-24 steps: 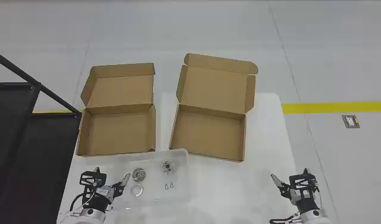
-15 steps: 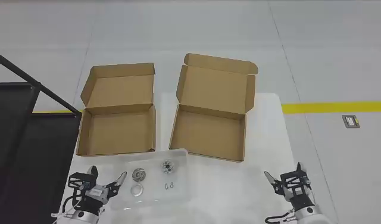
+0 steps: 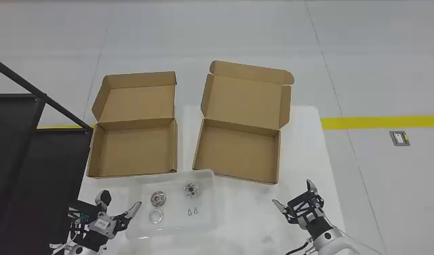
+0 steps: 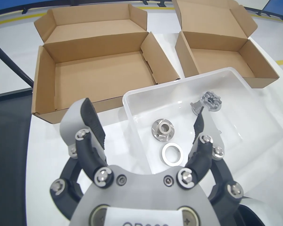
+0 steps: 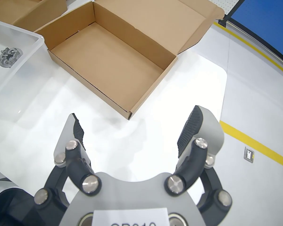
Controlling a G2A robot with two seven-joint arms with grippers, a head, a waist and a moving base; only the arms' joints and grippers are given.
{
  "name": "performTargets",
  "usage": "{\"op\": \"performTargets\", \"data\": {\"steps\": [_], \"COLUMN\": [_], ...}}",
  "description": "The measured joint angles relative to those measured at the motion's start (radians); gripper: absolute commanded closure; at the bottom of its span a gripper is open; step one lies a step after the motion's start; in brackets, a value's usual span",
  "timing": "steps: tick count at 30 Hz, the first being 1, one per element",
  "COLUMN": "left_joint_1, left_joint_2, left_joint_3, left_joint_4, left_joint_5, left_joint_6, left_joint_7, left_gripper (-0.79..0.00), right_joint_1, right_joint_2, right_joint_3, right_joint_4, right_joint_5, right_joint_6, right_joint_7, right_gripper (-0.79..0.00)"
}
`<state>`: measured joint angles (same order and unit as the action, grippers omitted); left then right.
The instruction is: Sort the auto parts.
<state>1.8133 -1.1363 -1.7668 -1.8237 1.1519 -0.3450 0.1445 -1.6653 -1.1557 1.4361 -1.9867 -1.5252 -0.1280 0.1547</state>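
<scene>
I have the left gripper (image 4: 143, 111) hanging over the left edge of the clear plastic bin (image 4: 179, 81), its fingers spread wide and holding nothing; one finger sits above the bin, the other above the white tabletop (image 5: 49, 109) beside it. The parts lie on the bin floor: a flanged hub (image 4: 162, 130), a flat ring (image 4: 172, 154) just nearer to me than the hub, a toothed grey piece (image 4: 208, 102) farther right, and two small clips (image 3: 192, 211). The bin stands just in front of the two open cardboard boxes, the left box (image 4: 99, 74) and the right box (image 5: 113, 64). My right gripper (image 5: 135, 115) hovers over bare tabletop near the right box's front corner, fingers apart, well away from the bin.
</scene>
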Motion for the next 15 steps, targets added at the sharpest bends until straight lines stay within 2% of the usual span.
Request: {"op": "performTargets", "data": {"steps": [8,15], "left_joint_1": [-0.001,0.001], "left_joint_2": [0.0,0.001], "left_joint_3": [0.0,-0.017], "left_joint_4": [0.0,0.008], "left_joint_5": [-0.001,-0.019], "left_joint_6": [0.0,-0.038], "left_joint_7": [0.0,0.005], "left_gripper": [-0.785,-0.785], "right_joint_1": [0.003,0.087], "right_joint_2": [0.0,0.004], "right_joint_3": [-0.01,-0.13], "right_joint_4": [0.0,-0.07], "right_joint_5": [-0.017,-0.236], "right_joint_6": [-0.013,-0.168], "right_joint_7": [-0.016,-0.079], "right_gripper": [-0.785,-0.785]}}
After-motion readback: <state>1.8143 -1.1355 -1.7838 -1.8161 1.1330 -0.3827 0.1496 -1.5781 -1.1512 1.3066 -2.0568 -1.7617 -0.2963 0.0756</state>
